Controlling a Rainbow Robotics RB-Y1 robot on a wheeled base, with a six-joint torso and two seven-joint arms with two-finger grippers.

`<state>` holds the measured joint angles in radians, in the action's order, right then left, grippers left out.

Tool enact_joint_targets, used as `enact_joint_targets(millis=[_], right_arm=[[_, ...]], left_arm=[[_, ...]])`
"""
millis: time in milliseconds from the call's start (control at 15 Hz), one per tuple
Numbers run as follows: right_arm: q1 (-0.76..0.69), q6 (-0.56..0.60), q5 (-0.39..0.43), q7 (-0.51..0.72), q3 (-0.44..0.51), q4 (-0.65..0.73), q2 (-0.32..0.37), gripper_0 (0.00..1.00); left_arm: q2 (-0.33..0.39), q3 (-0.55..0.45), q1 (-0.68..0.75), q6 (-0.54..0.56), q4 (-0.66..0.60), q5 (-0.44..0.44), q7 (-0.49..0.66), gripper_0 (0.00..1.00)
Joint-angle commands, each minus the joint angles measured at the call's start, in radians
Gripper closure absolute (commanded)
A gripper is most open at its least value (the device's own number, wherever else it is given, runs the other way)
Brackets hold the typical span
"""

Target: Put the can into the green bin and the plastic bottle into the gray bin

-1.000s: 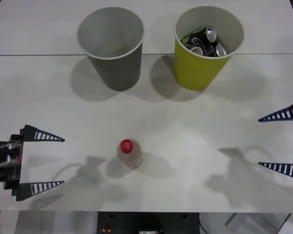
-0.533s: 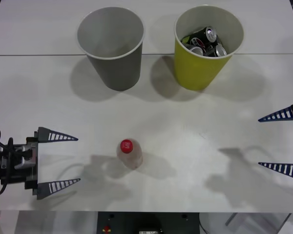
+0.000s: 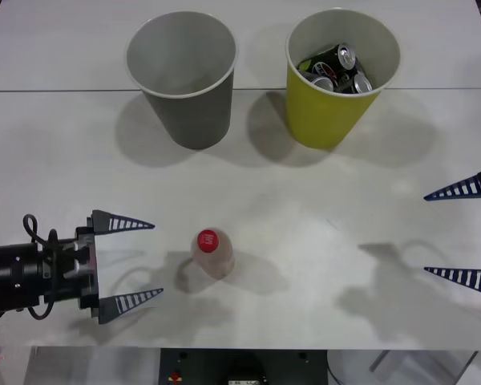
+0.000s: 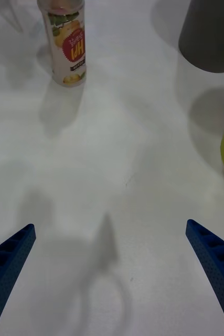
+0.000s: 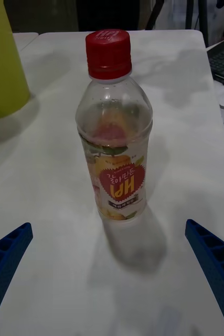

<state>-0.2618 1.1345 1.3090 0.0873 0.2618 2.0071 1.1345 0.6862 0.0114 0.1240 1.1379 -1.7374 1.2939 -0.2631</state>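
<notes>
Clear glossy plastic bottle (image 5: pixel 114 131) on a smooth matt table (image 3: pixel 305 241).

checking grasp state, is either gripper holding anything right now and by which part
Nothing is held. The left gripper is open beside the upright plastic bottle, not touching it. The right gripper is open at the table's right edge.

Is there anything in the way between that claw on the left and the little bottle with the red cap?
Nothing visible. The left gripper is open and faces the plastic bottle, with bare table between them. From the bottle to the gray bin the tabletop also looks clear; the green bin stands off to the side.
</notes>
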Motion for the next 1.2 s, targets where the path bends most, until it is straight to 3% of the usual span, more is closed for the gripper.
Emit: enact_joint_targets(millis=[67, 533, 1200], right_arm=[[0.0, 0.0, 0.0, 0.0, 0.0, 0.0, 0.0, 0.0], [0.0, 0.0, 0.0, 0.0, 0.0, 0.0, 0.0, 0.0], [0.0, 0.0, 0.0, 0.0, 0.0, 0.0, 0.0, 0.0]], left_arm=[[-0.07, 0.004, -0.017, 0.002, 0.018, 0.038, 0.007, 0.0], [-0.135, 0.102, -0.13, 0.003, 0.14, 0.025, -0.016, 0.0], [-0.323, 0.104, -0.17, 0.009, 0.142, 0.205, 0.001, 0.0]])
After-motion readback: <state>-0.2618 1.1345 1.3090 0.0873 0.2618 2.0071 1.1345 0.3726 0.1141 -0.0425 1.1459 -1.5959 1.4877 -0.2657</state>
